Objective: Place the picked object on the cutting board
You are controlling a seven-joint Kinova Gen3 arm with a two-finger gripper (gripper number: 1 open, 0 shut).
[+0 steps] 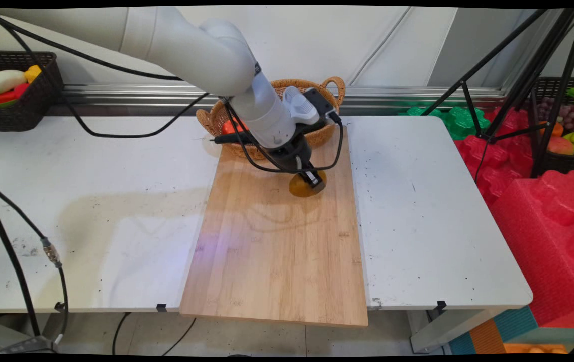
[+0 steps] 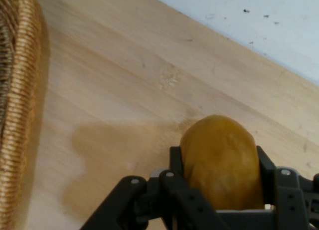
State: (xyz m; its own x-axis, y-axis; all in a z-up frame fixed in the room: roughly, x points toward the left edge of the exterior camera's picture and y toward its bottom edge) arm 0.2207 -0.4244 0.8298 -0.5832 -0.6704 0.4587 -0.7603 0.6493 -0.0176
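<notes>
Bamboo cutting board (image 1: 267,261) overhangs the near edge of the white table (image 1: 91,216), and most of it lies bare. Toward its far end, a little right of the board's middle line, sits a yellow-brown potato (image 1: 301,187), resting on the wood or barely off it; which, I cannot tell. The black gripper (image 1: 311,180) reaches down onto it from the upper left, tilted, so the potato lies right between the jaws, not off to either side. In the hand view the two fingers (image 2: 175,162) press against the potato's (image 2: 222,162) flanks, closed on it, with its rounded end sticking out past the fingertips; its long axis seems to run roughly along the gripper's reach, across the closing direction. Just behind, touching or overlapping the board's far edge, stands a wicker basket (image 1: 329,88) with something red (image 1: 230,126) inside, partly hidden by the arm.
</notes>
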